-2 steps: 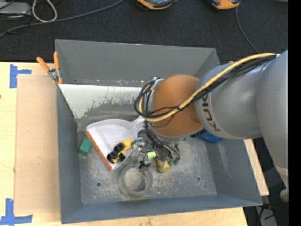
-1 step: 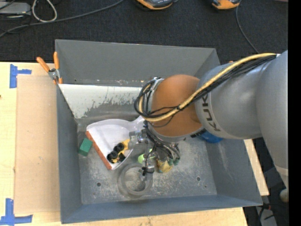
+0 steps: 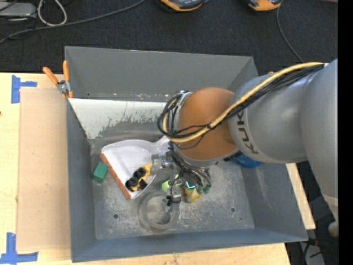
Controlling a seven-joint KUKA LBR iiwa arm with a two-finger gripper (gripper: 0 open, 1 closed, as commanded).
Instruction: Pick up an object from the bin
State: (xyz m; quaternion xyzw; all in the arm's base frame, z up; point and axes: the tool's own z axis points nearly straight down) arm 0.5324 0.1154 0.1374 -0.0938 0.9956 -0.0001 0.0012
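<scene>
Reaching in from the right of the camera view, the grey arm (image 3: 281,120) bends down into the grey metal bin (image 3: 110,70), with black and yellow cables looped over its orange wrist cover (image 3: 204,123). The jaws hang below that cover, low over the middle of the bin floor (the wrist hides much of them), and I cannot tell how far open they are or whether anything is between them. Right at them lies a small clump of green and yellowish pieces (image 3: 193,193), a little toward the front wall. Just left and in front of it a clear ring (image 3: 149,224) lies flat. Further left is a tilted white tray with an orange edge (image 3: 124,158), with a yellow-and-black toy (image 3: 138,176) at its lower end. A green block (image 3: 100,172) sits just beside the tray's left corner. A blue thing (image 3: 245,160) peeks out from under the arm on the right.
</scene>
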